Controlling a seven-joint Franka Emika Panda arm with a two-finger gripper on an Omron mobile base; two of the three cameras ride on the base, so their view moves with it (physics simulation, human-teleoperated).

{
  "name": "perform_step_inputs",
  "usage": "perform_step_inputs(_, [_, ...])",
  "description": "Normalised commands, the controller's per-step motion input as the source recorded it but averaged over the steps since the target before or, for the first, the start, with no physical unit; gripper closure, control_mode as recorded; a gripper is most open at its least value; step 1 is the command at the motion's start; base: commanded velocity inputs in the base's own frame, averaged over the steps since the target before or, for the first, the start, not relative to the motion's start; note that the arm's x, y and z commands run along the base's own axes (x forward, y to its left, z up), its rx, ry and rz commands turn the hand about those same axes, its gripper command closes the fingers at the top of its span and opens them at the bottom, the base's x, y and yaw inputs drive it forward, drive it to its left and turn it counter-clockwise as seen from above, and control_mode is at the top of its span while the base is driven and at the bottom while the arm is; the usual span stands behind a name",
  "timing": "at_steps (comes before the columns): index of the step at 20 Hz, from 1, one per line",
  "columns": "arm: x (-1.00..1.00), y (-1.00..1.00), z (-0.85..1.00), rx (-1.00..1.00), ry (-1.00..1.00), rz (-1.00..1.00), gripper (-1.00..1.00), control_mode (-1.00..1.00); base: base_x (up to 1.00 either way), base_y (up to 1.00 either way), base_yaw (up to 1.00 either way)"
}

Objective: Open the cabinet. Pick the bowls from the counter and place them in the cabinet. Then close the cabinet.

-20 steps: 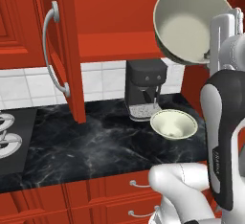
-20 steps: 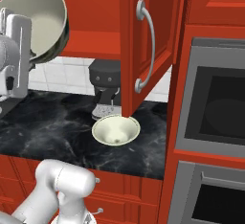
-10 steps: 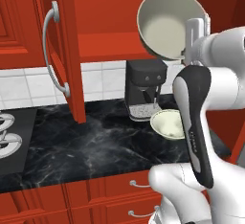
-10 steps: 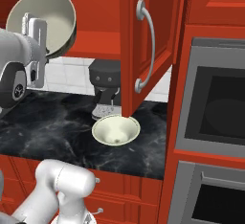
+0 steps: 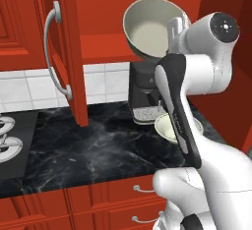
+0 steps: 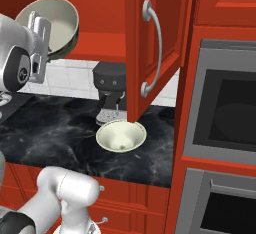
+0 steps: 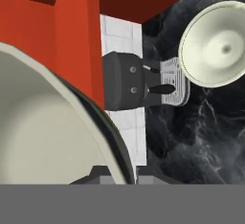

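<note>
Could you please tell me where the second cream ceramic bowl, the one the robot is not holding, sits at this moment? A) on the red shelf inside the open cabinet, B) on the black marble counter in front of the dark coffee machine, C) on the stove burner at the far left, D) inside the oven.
B: the free cream ceramic bowl rests upright on the black marble counter just before the dark coffee machine.

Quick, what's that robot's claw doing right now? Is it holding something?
Gripper: closed on the rim of the wide bowl, holding it tilted up by the open cabinet.
</note>
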Motion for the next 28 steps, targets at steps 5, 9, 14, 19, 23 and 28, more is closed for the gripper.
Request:
perform_step_inputs(5, [0.64, 0.30, -0.09, 0.00, 0.07, 0.02, 1.00, -1.00, 0.00, 0.00, 0.00])
perform_step_inputs(9, [0.85, 0.26, -0.13, 0.00, 0.00, 0.04, 1.00, -1.00, 0.00, 0.00, 0.00])
perform_step_inputs(14, [0.89, 0.29, -0.24, 0.00, 0.00, 0.06, 1.00, -1.00, 0.00, 0.00, 0.00])
perform_step_inputs(19, [0.88, 0.28, -0.23, 0.01, 0.00, 0.06, 1.00, -1.00, 0.00, 0.00, 0.00])
perform_step_inputs(23, [0.92, 0.27, -0.10, 0.02, 0.03, 0.05, 1.00, -1.00, 0.00, 0.00, 0.00])
perform_step_inputs(28, [0.88, 0.26, -0.01, 0.00, 0.06, 0.03, 1.00, -1.00, 0.00, 0.00, 0.00])
